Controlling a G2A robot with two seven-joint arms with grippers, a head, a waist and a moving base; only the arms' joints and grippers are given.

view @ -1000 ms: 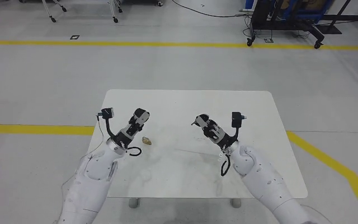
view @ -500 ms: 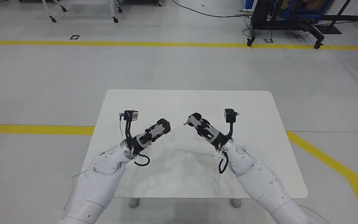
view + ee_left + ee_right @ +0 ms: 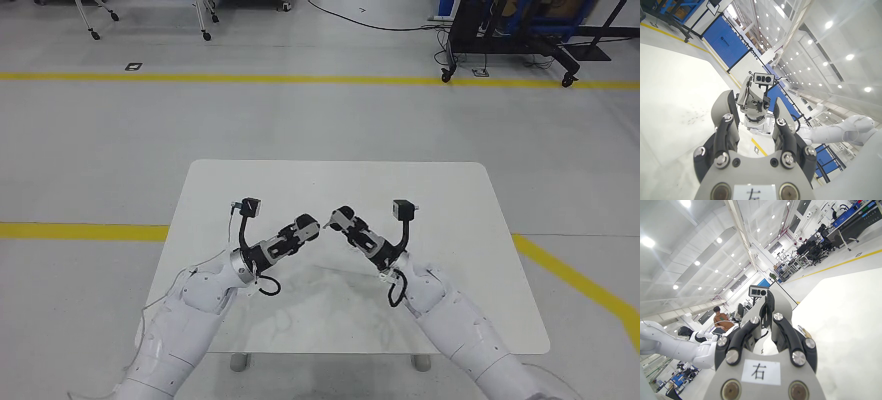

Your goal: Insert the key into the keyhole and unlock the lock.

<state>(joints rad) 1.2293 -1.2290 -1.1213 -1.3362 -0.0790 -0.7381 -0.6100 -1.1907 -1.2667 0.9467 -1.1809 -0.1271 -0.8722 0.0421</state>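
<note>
My left gripper (image 3: 306, 228) hangs above the middle of the white table (image 3: 450, 190), open, with nothing between its fingers (image 3: 728, 106). Facing it almost tip to tip is my right gripper (image 3: 334, 217), shut on a thin metal piece that I take for the key (image 3: 747, 91); its pads (image 3: 770, 306) are pressed together. The brass padlock (image 3: 806, 334) with its steel shackle lies on the table, below and behind the left gripper. In the top view the left arm covers it.
The table edges (image 3: 200, 165) lie well away from both grippers. Yellow floor lines (image 3: 300, 78) run behind and beside the table. A dark wheeled cart (image 3: 510, 40) stands far back on the right.
My left gripper has swung from the table's left side to the centre, passing over the padlock. The right gripper has shifted slightly left, so the two now meet.
</note>
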